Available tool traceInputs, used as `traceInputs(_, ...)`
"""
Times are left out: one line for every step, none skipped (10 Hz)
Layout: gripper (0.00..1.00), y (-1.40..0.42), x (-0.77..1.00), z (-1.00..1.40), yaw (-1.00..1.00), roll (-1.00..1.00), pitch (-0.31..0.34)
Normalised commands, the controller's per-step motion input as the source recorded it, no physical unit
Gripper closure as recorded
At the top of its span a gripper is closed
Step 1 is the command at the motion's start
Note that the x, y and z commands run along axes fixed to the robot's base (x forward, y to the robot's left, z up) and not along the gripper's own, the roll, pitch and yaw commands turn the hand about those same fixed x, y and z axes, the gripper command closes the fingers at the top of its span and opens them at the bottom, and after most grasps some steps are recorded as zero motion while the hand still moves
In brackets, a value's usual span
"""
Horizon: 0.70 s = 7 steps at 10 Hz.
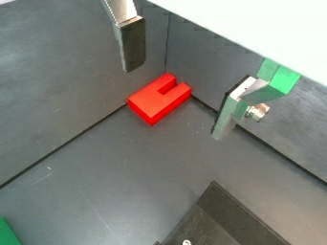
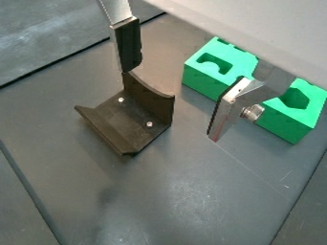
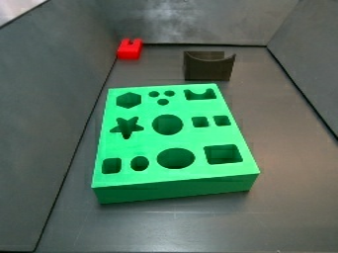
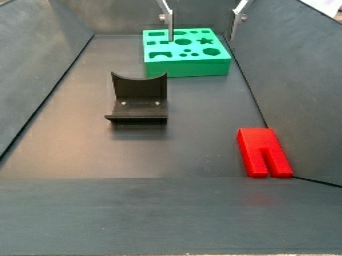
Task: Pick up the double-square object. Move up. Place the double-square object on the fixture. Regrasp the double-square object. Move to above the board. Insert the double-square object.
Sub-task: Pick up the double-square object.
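The small bright red stepped block, the double-square object (image 1: 159,100), lies flat on the dark grey floor close to where two enclosure walls meet; both side views confirm this position (image 3: 129,46) (image 4: 265,152). A slot cut into its top face shows in a wrist view and in a side view. It is untouched. The gripper (image 1: 186,74) hangs above the floor with its jaws spread wide and nothing between them. In that wrist view the red piece sits below the gap between the silver fingers (image 1: 132,38), clear of both.

The dark grey-brown notched fixture (image 2: 134,119) appears in a wrist view that omits the red piece. The large green slab with shaped holes, the board (image 3: 169,139), stands well apart from the red piece, with the fixture beyond one of its short ends.
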Motion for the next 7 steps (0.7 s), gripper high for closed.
traceInputs(0.00, 0.18, -0.37, -0.07, -0.13, 0.00, 0.000)
traceInputs(0.00, 0.41, -0.69, -0.14, -0.27, 0.05, 0.000)
traceInputs(0.00, 0.40, -0.77, -0.20, -0.30, 0.05, 0.000)
traceInputs(0.00, 0.44, -0.78, -0.30, -0.30, 0.03, -0.020)
traceInputs(0.00, 0.40, -0.68, -0.36, -0.24, 0.04, -0.061)
traceInputs(0.00, 0.38, -0.66, -0.43, -0.17, 0.08, -0.114)
traceInputs(0.00, 0.43, -0.63, -0.46, -0.15, 0.07, -0.117)
